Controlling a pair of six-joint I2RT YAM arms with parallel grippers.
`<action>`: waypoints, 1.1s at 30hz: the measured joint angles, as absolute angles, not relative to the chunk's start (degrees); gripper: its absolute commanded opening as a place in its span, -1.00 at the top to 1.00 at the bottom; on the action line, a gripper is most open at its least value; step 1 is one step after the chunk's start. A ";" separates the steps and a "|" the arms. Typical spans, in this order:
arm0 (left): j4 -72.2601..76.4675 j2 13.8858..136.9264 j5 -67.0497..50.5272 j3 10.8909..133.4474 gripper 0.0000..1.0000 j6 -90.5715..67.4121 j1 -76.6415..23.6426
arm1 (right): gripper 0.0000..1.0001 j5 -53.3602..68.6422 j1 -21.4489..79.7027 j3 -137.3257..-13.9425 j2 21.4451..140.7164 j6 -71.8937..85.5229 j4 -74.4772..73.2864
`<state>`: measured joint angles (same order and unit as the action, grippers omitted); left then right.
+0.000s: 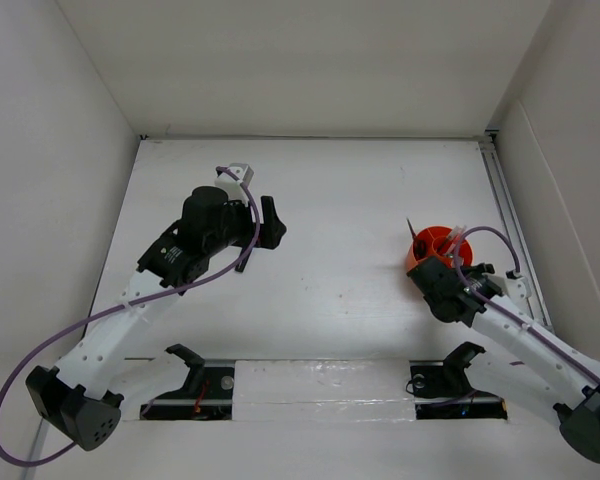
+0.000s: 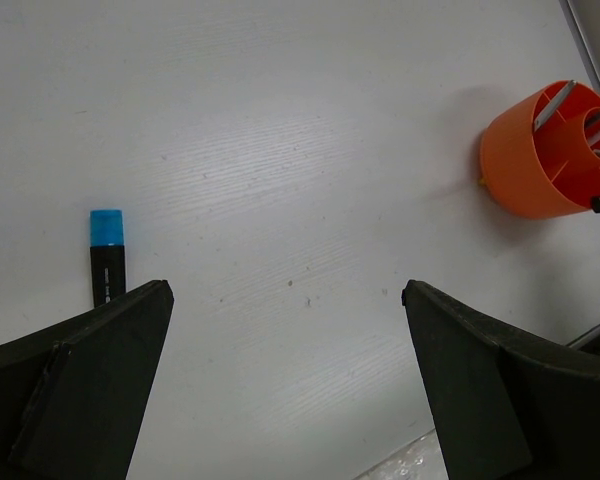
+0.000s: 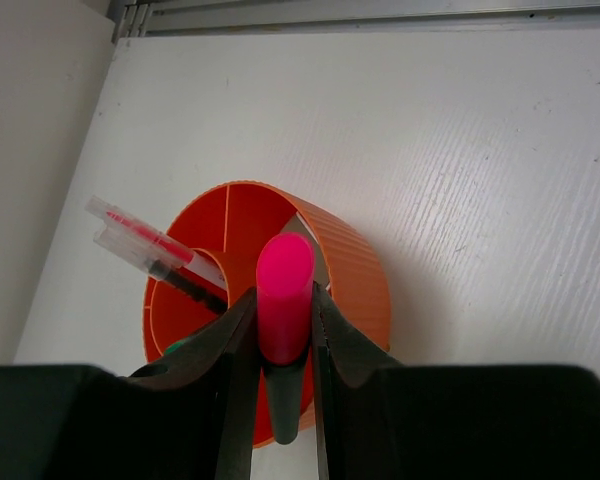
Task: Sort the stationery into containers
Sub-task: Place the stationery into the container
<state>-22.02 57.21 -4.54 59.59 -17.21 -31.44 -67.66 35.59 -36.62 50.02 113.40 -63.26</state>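
Note:
My right gripper (image 3: 284, 295) is shut on a pink-black marker (image 3: 285, 262), pink end up, right over the round orange cup (image 3: 358, 268) with inner dividers. A red pen and a dark pen (image 3: 145, 243) lean out of the cup's left side. From above, the cup (image 1: 427, 243) stands at the right of the table, with the right gripper (image 1: 443, 264) at its near rim. My left gripper (image 2: 286, 290) hangs open over bare table at mid-left (image 1: 270, 226). A blue-black marker (image 2: 107, 256) lies flat just outside its left finger. The cup (image 2: 528, 160) shows far to its right.
White walls close in the table on three sides. A metal rail (image 1: 506, 205) runs along the right edge behind the cup (image 3: 330, 12). Both arm bases and their cables sit at the near edge (image 1: 320, 385).

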 measured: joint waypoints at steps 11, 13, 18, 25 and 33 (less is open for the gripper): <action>-21.65 57.10 -5.19 59.59 -1.00 -16.95 -31.44 | 1.00 -68.12 34.94 -35.51 53.39 113.91 -62.78; -21.65 57.10 -5.37 59.59 -1.00 -16.93 -31.44 | 1.00 -67.79 34.94 -35.44 54.54 113.91 -62.96; -21.65 57.10 -5.74 59.59 -1.00 -16.93 -31.44 | 0.50 -67.37 34.94 -35.27 55.22 113.91 -63.11; -21.65 57.10 -5.82 59.59 -1.00 -16.91 -31.44 | -0.09 -67.24 34.94 -35.29 55.22 113.89 -64.01; -21.65 57.10 -5.80 59.59 -1.00 -16.88 -31.44 | -0.28 -67.24 34.94 -35.92 55.11 113.89 -64.29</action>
<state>-21.65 57.10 -5.80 59.59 -16.88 -31.44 -67.24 34.94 -35.92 55.11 113.89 -64.29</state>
